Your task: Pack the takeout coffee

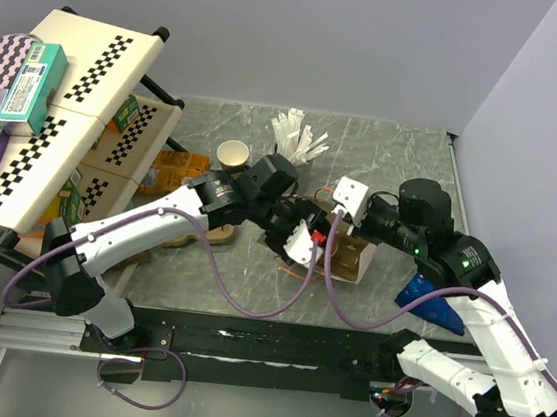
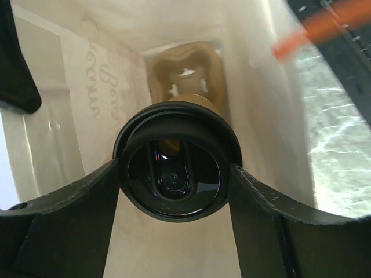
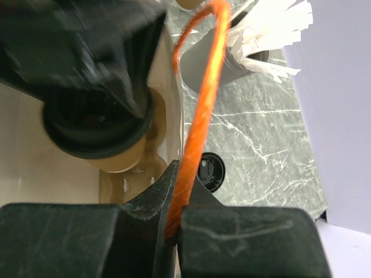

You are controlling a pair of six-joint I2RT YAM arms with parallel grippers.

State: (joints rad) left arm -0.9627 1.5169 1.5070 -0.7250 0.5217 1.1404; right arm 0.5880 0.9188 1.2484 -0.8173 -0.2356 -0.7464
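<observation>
A takeout coffee cup (image 2: 174,168) of brown kraft paper with a black lid hangs inside a white paper bag (image 2: 255,116), and my left gripper (image 2: 174,194) is shut on it at the lid's rim. Below it, at the bag's bottom, sits a brown moulded carrier (image 2: 185,69). My right gripper (image 3: 184,185) is shut on the bag's orange handle (image 3: 200,110) and holds the bag's wall (image 3: 168,87) aside. That view also shows the held cup (image 3: 95,130). From above, both grippers meet at the bag (image 1: 353,262). Another open cup (image 1: 232,153) stands behind.
A loose black lid (image 3: 210,172) lies on the marble table just outside the bag. The grey cup of white sticks (image 1: 297,135) stands at the back. A blue pouch (image 1: 428,296) lies right. A shelf cart (image 1: 70,94) with boxes fills the left side.
</observation>
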